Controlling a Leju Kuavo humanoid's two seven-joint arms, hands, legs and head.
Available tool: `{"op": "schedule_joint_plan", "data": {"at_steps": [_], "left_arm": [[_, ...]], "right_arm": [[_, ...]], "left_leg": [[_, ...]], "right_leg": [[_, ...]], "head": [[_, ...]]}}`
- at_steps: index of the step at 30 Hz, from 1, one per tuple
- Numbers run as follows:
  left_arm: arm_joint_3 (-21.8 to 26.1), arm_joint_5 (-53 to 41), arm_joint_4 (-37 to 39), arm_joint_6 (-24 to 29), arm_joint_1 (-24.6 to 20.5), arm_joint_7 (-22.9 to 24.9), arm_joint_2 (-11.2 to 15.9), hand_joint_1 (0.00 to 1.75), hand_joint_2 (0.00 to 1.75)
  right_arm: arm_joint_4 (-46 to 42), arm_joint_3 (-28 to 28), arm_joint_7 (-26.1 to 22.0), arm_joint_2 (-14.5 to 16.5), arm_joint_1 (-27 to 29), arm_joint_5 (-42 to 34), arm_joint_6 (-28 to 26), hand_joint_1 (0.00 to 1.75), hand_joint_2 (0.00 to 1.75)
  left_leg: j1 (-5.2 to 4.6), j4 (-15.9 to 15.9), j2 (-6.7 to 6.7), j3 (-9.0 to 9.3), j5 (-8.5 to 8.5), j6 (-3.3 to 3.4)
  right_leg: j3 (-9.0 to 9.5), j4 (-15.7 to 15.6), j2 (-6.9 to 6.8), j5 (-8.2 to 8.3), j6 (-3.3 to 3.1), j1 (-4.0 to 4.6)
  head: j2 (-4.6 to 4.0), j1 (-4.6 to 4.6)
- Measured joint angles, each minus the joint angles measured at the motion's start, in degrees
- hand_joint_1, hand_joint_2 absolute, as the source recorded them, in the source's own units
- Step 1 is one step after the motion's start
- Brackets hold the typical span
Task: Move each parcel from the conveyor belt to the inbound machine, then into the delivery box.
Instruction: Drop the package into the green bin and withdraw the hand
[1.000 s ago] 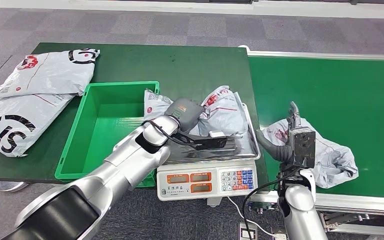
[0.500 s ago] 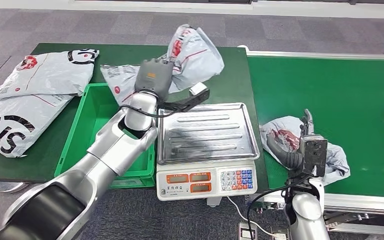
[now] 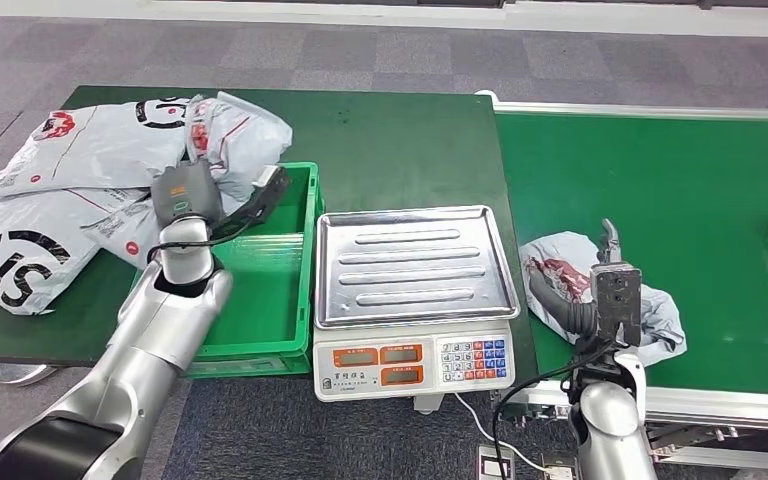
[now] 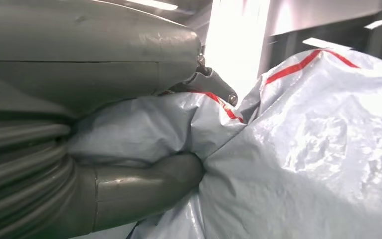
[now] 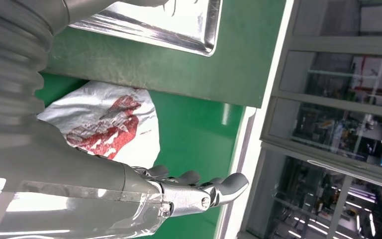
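Conveyor belt, right, carries a crumpled parcel near its left edge. Green delivery box sits left of the inbound machine. Held parcel hangs over the box's far-left corner, gripped by the left hand. Right hand hovers, fingers spread, over the belt parcel.

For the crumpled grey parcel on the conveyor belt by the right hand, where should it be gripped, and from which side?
Probably from above: the parcel lies flat and crumpled on the belt, so the right hand could pinch its bunched, raised folds near the scale-side edge, closest to its fingers.
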Motion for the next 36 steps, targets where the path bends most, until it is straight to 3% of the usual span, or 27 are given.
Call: {"op": "schedule_joint_plan", "data": {"at_steps": [3, 4, 7, 8, 13, 17, 21, 25, 27, 29, 32, 36], "left_arm": [[2.28, -0.03, 0.89, -0.43, 0.9, -0.25, 0.95, 1.75, 1.75], [2.8, -0.03, 1.08, -0.69, 1.11, -0.4, 1.11, 1.56, 1.75], [4.28, -0.03, 0.82, -1.4, 2.24, -1.78, 1.34, 0.25, 1.75], [4.8, -0.03, 0.33, -1.48, 2.88, -2.64, 1.34, 0.0, 1.75], [6.97, 3.19, -3.32, -1.64, 6.16, -9.85, 0.87, 0.0, 1.75], [7.61, 12.48, -6.18, -2.76, 7.69, -16.36, 0.48, 0.0, 1.75], [7.61, 20.08, -9.24, -2.37, 8.76, -19.75, 0.45, 0.0, 1.75], [7.61, 23.48, -11.27, -2.38, 9.38, -21.22, 0.45, 0.0, 1.75], [7.61, 27.04, -12.12, -2.93, 9.68, -23.34, 0.37, 0.0, 1.75], [7.61, 34.61, -13.44, -4.65, 10.19, -28.36, 0.07, 0.0, 1.75], [7.61, 49.47, -16.35, -10.39, 11.34, -36.39, -0.87, 0.0, 1.75], [7.61, 71.62, -19.65, -20.38, 13.13, -40.31, -2.2, 0.0, 1.75]], "right_arm": [[0.46, -0.34, 0.23, 0.19, -0.17, 0.81, 0.19, 0.0, 1.75], [0.6, -0.42, 0.36, 0.25, -0.22, 1.28, 0.15, 0.0, 1.75], [1.05, -0.78, 1.04, 0.32, -0.36, 3.42, -0.03, 0.0, 1.75], [1.24, -0.99, 1.28, 0.31, -0.39, 4.12, -0.06, 0.0, 1.75], [2.73, -2.1, 2.31, -0.29, -0.89, 6.25, -0.05, 0.0, 1.75], [3.75, -2.41, 2.4, -1.49, -0.95, 6.38, -0.08, 0.0, 1.75], [4.1, -2.43, 3.92, -2.22, -0.75, 8.56, -1.09, 0.0, 1.75], [4.2, -2.43, 5.26, -2.6, -0.55, 10.4, -1.69, 0.0, 0.0], [4.33, -2.43, 6.27, -2.8, -0.55, 11.93, -1.89, 0.0, 0.87], [4.79, -2.43, 7.94, -3.15, -0.74, 14.85, -2.16, 0.0, 1.75], [6.62, -2.43, 10.14, -3.99, -1.93, 19.51, -2.32, 0.0, 1.75], [12.67, -2.43, 14.17, -6.04, -5.39, 27.44, -2.66, 0.0, 1.75]], "left_leg": [[0.01, 0.0, -0.08, -0.01, 0.0, 0.0], [0.0, 0.0, -0.09, -0.01, 0.0, 0.0], [-0.01, 0.0, -0.05, -0.01, 0.0, 0.0], [-0.02, 0.0, -0.04, -0.01, -0.01, 0.0], [-0.02, 0.01, -0.05, -0.01, -0.01, 0.0], [-0.02, 0.01, -0.05, -0.01, -0.01, 0.0], [-0.02, 0.01, 0.0, 0.0, -0.01, 0.0], [-0.01, 0.01, -0.01, -0.01, -0.01, 0.0], [-0.01, 0.01, -0.01, -0.01, -0.01, 0.0], [-0.02, 0.01, -0.03, -0.01, -0.01, 0.0], [-0.04, 0.02, -0.03, -0.01, -0.01, 0.01], [-0.08, 0.05, -0.01, -0.01, -0.02, 0.02]], "right_leg": [[0.01, 0.0, -0.09, 0.0, 0.0, 0.0], [0.02, 0.0, -0.1, -0.01, 0.0, 0.0], [0.01, 0.0, -0.03, -0.01, -0.01, -0.01], [0.01, 0.0, -0.02, -0.01, 0.0, -0.02], [-0.02, -0.02, -0.03, -0.01, 0.0, -0.02], [-0.01, -0.02, -0.05, 0.0, 0.0, -0.02], [-0.03, -0.02, -0.01, 0.0, 0.0, -0.02], [-0.03, -0.02, -0.02, 0.0, 0.0, -0.01], [-0.03, -0.02, -0.02, 0.0, -0.01, -0.01], [-0.02, -0.02, -0.03, 0.0, 0.0, -0.01], [0.0, -0.02, -0.03, 0.0, 0.0, -0.03], [0.0, -0.03, -0.02, 0.02, 0.02, -0.06]], "head": [[0.0, -0.01], [0.0, -0.01], [0.0, 0.0], [0.0, 0.0], [0.0, -0.01], [0.0, -0.01], [0.0, 0.0], [0.0, -0.01], [0.0, -0.01], [0.0, 0.0], [0.0, 0.0], [0.0, 0.0]]}}
